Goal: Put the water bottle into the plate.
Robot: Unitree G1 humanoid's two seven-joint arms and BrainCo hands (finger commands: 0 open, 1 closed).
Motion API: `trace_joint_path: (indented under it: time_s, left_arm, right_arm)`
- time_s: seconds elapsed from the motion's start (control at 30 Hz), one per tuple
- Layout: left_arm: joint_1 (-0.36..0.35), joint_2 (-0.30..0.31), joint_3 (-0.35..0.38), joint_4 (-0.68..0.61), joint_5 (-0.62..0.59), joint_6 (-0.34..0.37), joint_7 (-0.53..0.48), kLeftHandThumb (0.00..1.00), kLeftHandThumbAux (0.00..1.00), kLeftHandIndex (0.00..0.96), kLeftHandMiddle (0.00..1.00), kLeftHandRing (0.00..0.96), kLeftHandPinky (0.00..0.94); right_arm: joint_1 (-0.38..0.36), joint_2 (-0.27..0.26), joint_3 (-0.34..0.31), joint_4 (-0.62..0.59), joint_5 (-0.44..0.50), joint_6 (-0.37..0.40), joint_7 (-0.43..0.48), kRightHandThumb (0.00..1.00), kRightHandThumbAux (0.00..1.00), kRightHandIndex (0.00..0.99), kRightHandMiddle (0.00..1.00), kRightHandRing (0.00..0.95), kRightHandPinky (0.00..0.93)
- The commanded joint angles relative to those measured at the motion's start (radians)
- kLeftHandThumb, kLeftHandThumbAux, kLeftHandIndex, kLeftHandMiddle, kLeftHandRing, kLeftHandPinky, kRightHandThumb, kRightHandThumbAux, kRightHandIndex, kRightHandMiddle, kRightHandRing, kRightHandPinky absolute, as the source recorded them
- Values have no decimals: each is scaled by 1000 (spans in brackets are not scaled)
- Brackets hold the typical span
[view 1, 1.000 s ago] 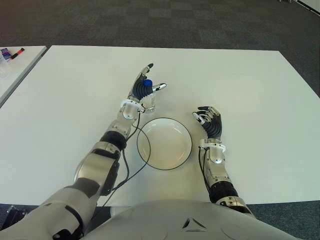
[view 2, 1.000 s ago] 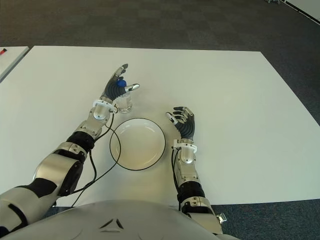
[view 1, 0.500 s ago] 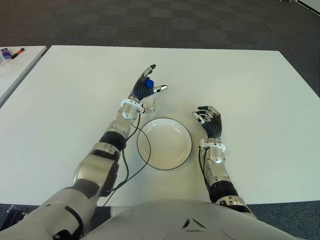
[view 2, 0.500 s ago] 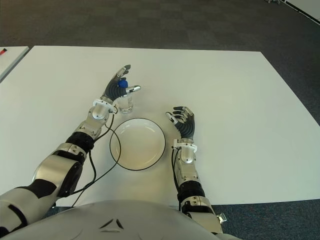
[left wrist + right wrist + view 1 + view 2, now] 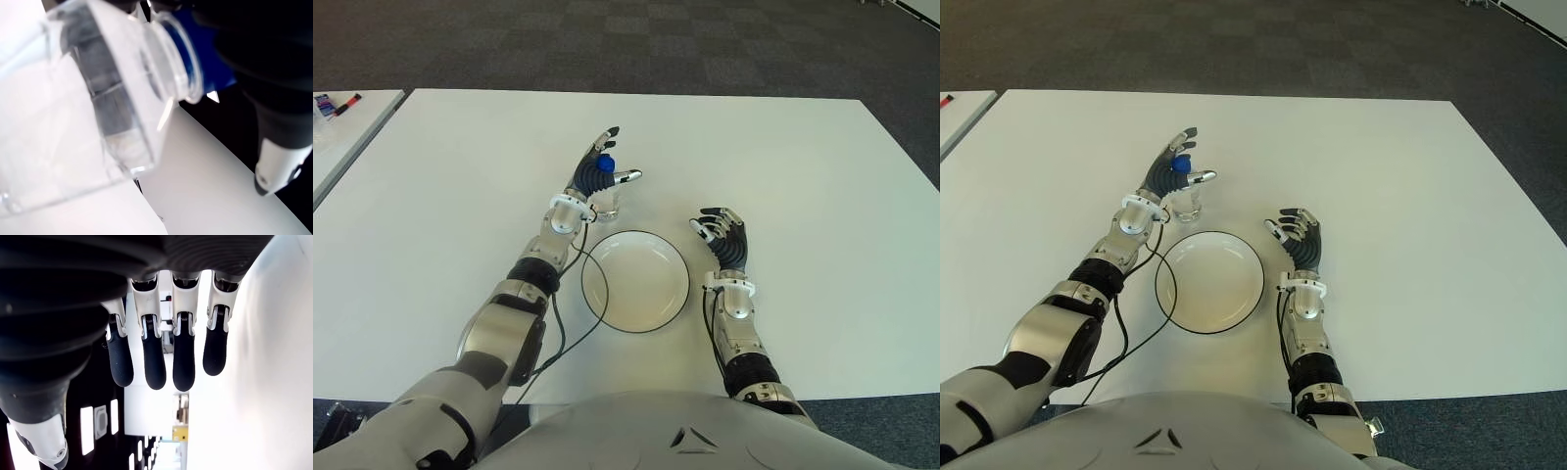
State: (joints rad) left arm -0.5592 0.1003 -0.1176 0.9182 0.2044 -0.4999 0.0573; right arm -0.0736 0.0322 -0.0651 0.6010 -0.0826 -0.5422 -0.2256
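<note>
Objects you have to count: one water bottle (image 5: 604, 199), one plate (image 5: 635, 281), both on the white table (image 5: 803, 176). Your bottle is small and clear with a blue cap, standing upright just beyond the plate's far left rim, not in it. Your left hand (image 5: 594, 176) is at the bottle with fingers spread around it; you cannot tell whether they grip it. Your right hand (image 5: 1299, 241) shows just right of the plate, fingers loosely curled, holding nothing.
</note>
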Motion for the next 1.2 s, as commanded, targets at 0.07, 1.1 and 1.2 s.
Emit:
trace_joint_path:
  time_s: [0.07, 1.1, 1.2]
  left_arm:
    - [23, -1, 12, 3, -19, 2, -22, 0, 708, 0, 93, 126, 169]
    - [38, -2, 23, 1, -15, 26, -34, 0, 733, 0, 93, 123, 143]
    - [38, -5, 24, 21, -17, 38, -36, 0, 734, 0, 87, 116, 138]
  right_arm:
    - [28, -6, -4, 38, -9, 50, -12, 697, 724, 416, 409, 423, 420]
    - [47, 3, 2, -10, -14, 64, -22, 696, 724, 416, 407, 432, 446]
    - [50, 7, 1, -14, -7, 62, -20, 696, 724, 417, 411, 435, 447]
